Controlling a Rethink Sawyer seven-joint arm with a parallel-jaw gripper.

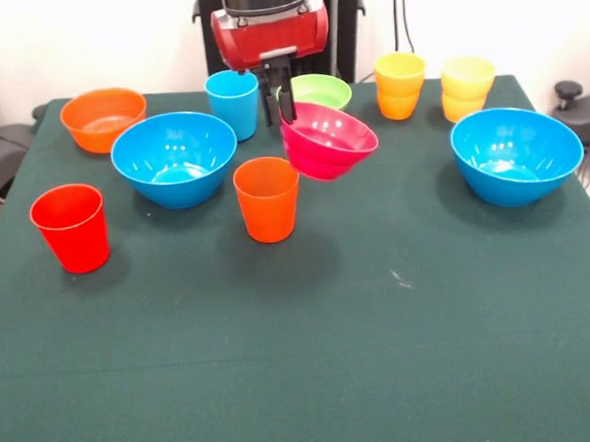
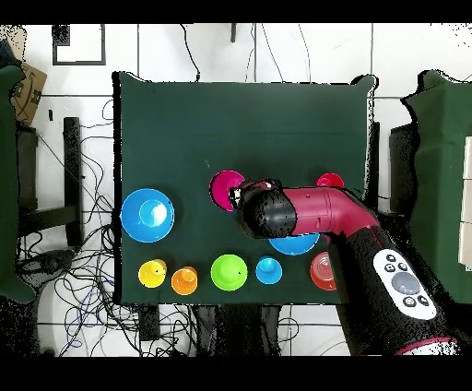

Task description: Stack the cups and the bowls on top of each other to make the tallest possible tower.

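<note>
Gripper: the gripper (image 1: 277, 104) hangs below the red arm head, its fingers pinching the near rim of the pink-red bowl (image 1: 328, 140) — clenched on it.
Pink-red bowl: lifted off the green tabletop (image 1: 314, 360), tilted, its mouth tipped away from the gripper (its shadow lies on the cloth below).
Orange cup (image 1: 268, 199): upright, just beside and below the held bowl.
Blue bowls: one (image 1: 175, 158) beside the orange cup, one (image 1: 516, 153) near the side edge.
Far edge: orange bowl (image 1: 103, 119), light blue cup (image 1: 233, 104), lime-green bowl (image 1: 319, 91).
Yellow cups: two single cups, one yellow-orange and one pale yellow — side by side near a far corner.
Red cup (image 1: 71, 228): alone, near the other side edge.
</note>
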